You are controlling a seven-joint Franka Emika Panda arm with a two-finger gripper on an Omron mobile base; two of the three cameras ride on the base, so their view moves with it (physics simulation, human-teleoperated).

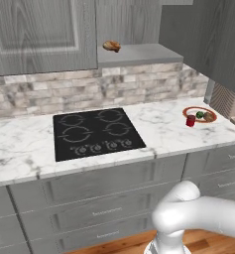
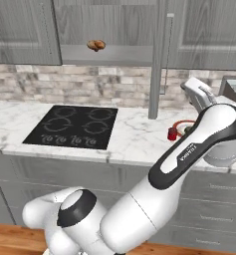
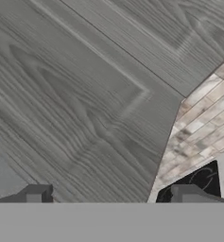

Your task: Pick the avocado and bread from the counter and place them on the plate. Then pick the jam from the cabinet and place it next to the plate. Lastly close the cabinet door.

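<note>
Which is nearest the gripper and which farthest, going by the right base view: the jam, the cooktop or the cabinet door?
1. cabinet door, directly in front of the open gripper.
2. jam, lower down, beside the plate.
3. cooktop, far to the left.

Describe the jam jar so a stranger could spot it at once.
Start at the black cooktop set in the marble counter and look right to the orange-rimmed plate. The jam stands on the counter at the plate's near-left edge: a small red cylinder, unlike the green and brown lumps lying on the plate.
</note>
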